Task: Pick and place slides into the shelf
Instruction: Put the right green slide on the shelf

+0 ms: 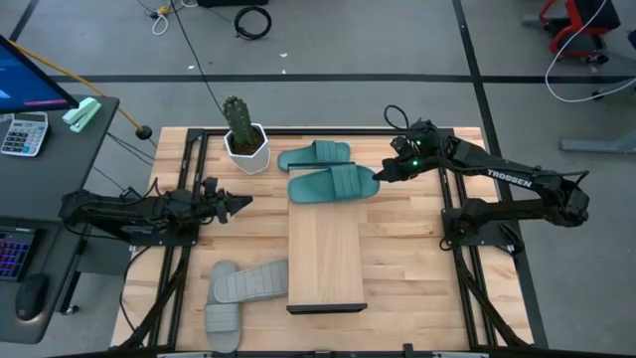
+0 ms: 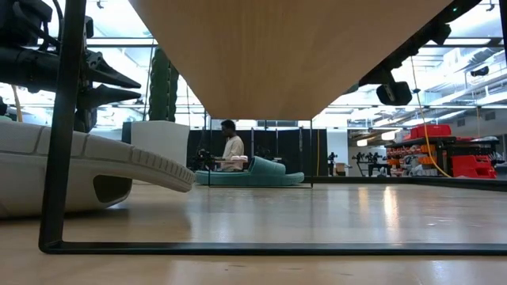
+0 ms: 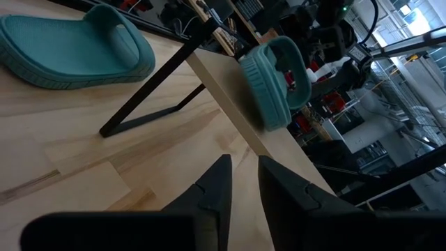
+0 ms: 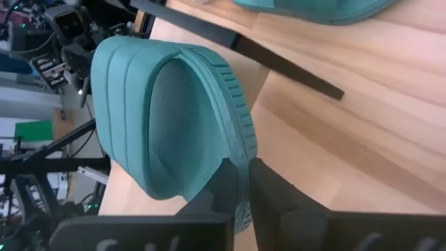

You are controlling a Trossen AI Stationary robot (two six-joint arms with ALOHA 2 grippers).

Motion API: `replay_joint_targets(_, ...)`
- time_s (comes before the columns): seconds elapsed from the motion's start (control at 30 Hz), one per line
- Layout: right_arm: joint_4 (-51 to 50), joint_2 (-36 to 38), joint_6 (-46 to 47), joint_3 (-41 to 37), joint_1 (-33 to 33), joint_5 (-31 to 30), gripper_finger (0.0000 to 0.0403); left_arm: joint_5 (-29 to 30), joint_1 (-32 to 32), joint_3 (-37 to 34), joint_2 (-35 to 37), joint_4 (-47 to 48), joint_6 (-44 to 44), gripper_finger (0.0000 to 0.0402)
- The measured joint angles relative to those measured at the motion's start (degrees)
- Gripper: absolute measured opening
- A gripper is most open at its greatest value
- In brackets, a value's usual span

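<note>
The shelf (image 1: 325,254) is a pale board on a black frame in the middle of the table. One teal slide (image 1: 333,185) lies crosswise over its far end, strap up, also seen in the left wrist view (image 3: 275,80). My right gripper (image 1: 382,175) is shut on that slide from its right. The second teal slide (image 1: 316,155) rests sole-down on the table just beyond the shelf. Two grey slides (image 1: 248,283) (image 1: 221,320) lie on the table left of the shelf's near end. My left gripper (image 1: 238,202) hovers left of the shelf, slightly open, holding nothing. My right gripper pinches the rim of the teal slide's sole (image 4: 240,174) at the strap end, between its two fingers. It comes slanting down from the table's right, along the slide's length. The slide sits flat over the shelf's far end; whether it rests on the board, I cannot tell.
A cactus in a white pot (image 1: 243,139) stands at the far left, beside the loose teal slide. The rest of the board (image 1: 325,268) nearer than the held slide is bare. A desk with a calculator (image 1: 22,132) stands off the table's left. A person (image 2: 232,150) sits far behind.
</note>
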State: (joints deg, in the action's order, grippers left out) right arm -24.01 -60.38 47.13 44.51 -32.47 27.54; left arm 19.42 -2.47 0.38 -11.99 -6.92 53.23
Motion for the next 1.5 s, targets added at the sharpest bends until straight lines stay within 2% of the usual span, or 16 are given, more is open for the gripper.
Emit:
replay_joint_targets(0.27,-2.2,0.0,4.4,0.0,0.0,-0.2,0.0029,0.0,0.0,0.0,0.0,0.1,0.0,0.0077)
replay_joint_targets(1.5,-6.6,0.5,3.2,0.0,-1.1,0.3,0.0041,0.0,0.0,0.0,0.0,0.4,0.0,0.0075)
